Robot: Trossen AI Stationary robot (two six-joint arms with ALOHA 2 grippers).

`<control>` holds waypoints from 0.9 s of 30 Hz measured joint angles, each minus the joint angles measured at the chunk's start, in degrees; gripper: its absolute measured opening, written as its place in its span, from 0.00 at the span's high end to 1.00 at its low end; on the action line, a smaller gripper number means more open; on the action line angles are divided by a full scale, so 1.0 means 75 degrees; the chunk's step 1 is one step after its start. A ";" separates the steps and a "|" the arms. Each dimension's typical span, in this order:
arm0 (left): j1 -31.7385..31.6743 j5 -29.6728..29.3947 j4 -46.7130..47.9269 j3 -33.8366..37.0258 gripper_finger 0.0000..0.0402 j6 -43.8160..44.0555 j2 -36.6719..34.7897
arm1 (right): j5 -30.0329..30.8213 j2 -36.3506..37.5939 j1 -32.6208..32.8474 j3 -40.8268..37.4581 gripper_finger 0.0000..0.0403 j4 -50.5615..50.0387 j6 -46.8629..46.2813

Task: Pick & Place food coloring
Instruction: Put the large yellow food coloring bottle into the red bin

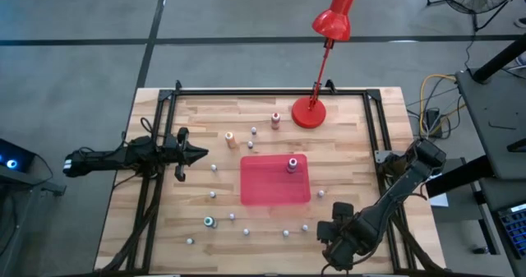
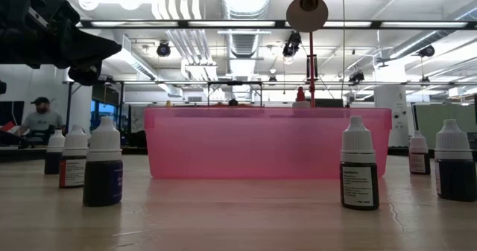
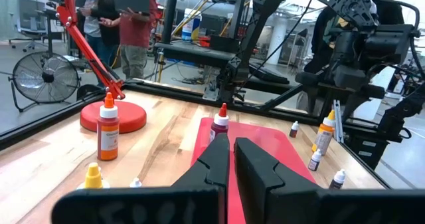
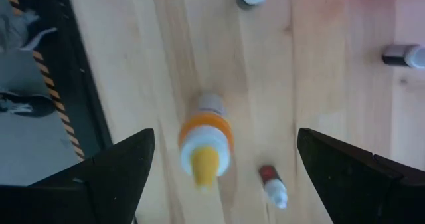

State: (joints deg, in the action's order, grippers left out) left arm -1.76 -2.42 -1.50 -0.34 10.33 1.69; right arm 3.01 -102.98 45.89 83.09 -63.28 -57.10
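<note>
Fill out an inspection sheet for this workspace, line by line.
Surface: pale wooden plank table, black frame around it.
Job's things: tiny white-capped food coloring bottles scattered; one pink bottle standing in the flat red plastic tray; an orange bottle below the right pincer.
Clutter: red metal desk lamp at the far edge.
Grippers: left pincer shut, empty; right pincer open.
Cables: yellow cable beside the table.
Surroundings: people standing beyond the table.

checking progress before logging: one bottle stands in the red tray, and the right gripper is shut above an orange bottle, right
Not quite: the right gripper is open, fingers spread wide either side of the orange bottle, as the right wrist view shows. One bottle does stand in the red tray.
</note>
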 joint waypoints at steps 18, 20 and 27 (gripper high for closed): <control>-0.0003 0.0000 0.0000 0.0000 1.00 0.0000 0.0000 | -0.0062 -0.0023 0.0067 -0.0770 0.10 0.0933 -0.0134; -0.0001 0.0002 0.0000 0.0000 1.00 0.0000 0.0002 | -0.0067 -0.0023 0.0067 -0.0894 0.10 0.1164 -0.0134; -0.0001 0.0003 0.0000 0.0000 1.00 0.0000 0.0002 | -0.0061 -0.0026 0.0085 -0.1179 0.10 0.1479 -0.0169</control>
State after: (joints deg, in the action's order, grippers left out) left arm -1.77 -2.39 -1.50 -0.34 10.33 1.71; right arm 2.55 -103.18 46.52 74.25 -52.19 -58.37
